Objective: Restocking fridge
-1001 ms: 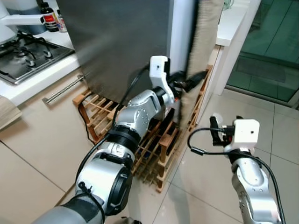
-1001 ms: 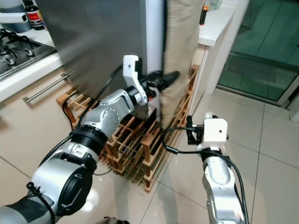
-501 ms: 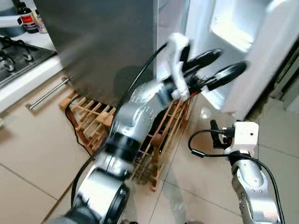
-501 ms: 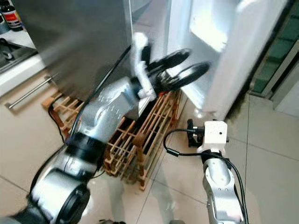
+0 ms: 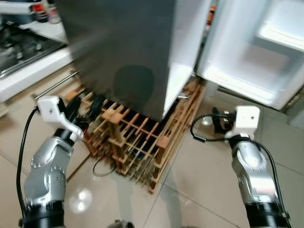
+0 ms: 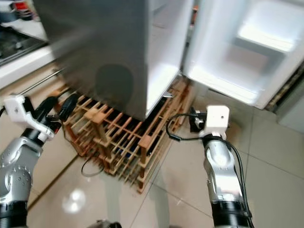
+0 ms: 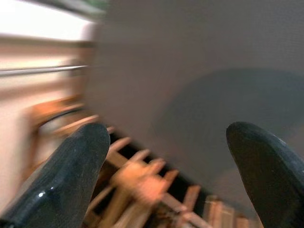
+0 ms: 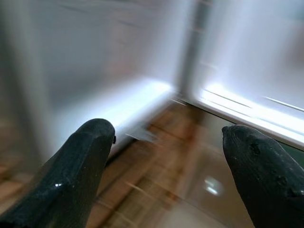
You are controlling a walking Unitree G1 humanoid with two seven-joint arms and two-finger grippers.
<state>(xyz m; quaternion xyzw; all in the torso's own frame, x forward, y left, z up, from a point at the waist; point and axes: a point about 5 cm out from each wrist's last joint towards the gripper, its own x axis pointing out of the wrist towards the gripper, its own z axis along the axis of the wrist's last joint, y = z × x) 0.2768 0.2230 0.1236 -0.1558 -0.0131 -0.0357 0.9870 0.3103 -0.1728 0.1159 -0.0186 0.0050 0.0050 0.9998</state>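
Nearest: both arms low over the tiled floor (image 5: 190,190). Left hand (image 5: 83,107) hangs by the near-left corner of the wooden rack (image 5: 137,142), fingers (image 7: 71,161) spread apart, nothing between them. Right hand (image 5: 217,121) is out over the floor, just right of the rack, pointing toward the gap under the fridge door (image 5: 251,52); its fingers (image 8: 80,161) are also spread wide, empty.

Mid: rack is a slatted wood crate-type frame sitting on the floor, tucked against the fridge (image 5: 123,52) base. Dark stuff in its slots, too blurred to ID.

Far: fridge body w/ grey steel side, door swung wide to the robot's right, white inner liner and door shelves lit, no goods visible in them. Behind-left, a white table (image 5: 33,71) w/ a gas hob (image 5: 23,45).

Handling, as judgement: door is the thing in play. It's stiff, hinged, fairly heavy, moves on an arc; smooth liner probably slippery, so best hold is the free outer edge, far from hinge, for leverage. No stock item in either hand, so restock is at an early stage. Rack slats look light and snaggable; keep fingers clear.
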